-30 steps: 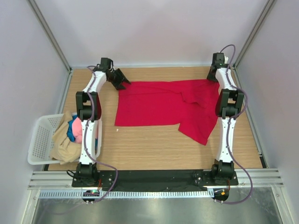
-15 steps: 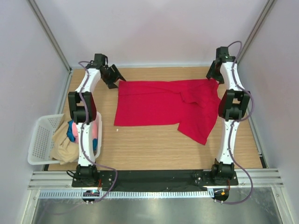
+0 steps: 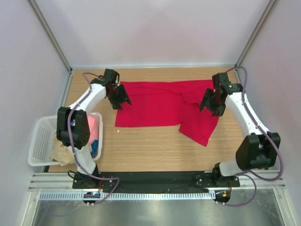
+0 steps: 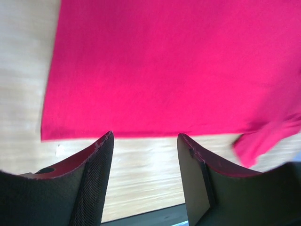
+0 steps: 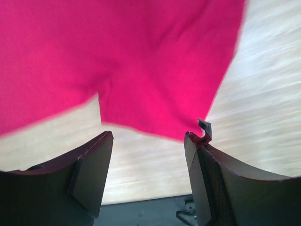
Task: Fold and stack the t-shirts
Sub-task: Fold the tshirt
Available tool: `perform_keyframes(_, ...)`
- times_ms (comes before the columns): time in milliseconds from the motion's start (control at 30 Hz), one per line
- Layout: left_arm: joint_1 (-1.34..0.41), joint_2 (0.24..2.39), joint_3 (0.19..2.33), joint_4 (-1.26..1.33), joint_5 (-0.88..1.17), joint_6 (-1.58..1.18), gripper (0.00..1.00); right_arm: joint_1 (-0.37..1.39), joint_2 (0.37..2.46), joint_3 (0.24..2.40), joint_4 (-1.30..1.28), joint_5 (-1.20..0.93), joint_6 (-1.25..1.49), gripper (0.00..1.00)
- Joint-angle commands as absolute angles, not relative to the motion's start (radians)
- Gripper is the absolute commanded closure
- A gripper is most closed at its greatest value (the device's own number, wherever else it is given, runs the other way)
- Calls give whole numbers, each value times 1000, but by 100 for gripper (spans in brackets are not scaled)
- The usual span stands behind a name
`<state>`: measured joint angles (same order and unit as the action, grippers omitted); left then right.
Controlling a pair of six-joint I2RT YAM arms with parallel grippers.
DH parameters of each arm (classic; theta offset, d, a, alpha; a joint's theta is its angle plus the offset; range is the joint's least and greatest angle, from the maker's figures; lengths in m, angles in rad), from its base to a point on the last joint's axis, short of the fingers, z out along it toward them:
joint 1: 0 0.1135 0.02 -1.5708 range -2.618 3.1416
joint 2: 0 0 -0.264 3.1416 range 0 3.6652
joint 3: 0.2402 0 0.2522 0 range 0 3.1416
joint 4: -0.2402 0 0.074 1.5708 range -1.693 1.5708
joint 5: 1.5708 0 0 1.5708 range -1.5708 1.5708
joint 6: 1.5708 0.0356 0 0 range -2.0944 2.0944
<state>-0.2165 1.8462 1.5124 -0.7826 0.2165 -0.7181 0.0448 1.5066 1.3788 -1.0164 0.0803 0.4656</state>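
Observation:
A bright red t-shirt [image 3: 164, 104] lies spread on the wooden table, a folded sleeve part hanging toward the near right. It fills the top of the left wrist view [image 4: 178, 66] and the right wrist view [image 5: 131, 61]. My left gripper [image 3: 123, 100] is open and empty over the shirt's left edge; its fingertips [image 4: 106, 141] frame bare wood below the hem. My right gripper [image 3: 208, 106] is open and empty over the shirt's right part. Pink, blue and beige shirts [image 3: 80, 136] lie heaped in the basket at the left.
A white plastic mesh basket [image 3: 40, 141] sits at the table's left edge. Metal posts and grey walls enclose the table [image 3: 150, 150]. The arm bases stand on a black rail [image 3: 155, 179] at the near edge.
Both grippers have come from the table's far corners toward me, onto the shirt's left and right sides. The shirt has barely shifted.

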Motion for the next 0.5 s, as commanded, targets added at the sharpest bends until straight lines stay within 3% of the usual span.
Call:
perform_keyframes(0, -276, 1770, 1415, -804, 100, -690, 43, 97, 1363, 1136, -961, -53, 561, 32)
perform_keyframes(167, -298, 1669, 1246, -802, 52, -701, 46, 103, 1158, 858, -926, -72, 636, 35)
perform_keyframes(267, -319, 1590, 1175, -795, 12, -701, 45, 101, 1079, 767, -942, 27, 669, 35)
perform_keyframes(467, -314, 1531, 1120, -765, -32, -696, 39, 48, 1069, 658, -807, 12, 722, 37)
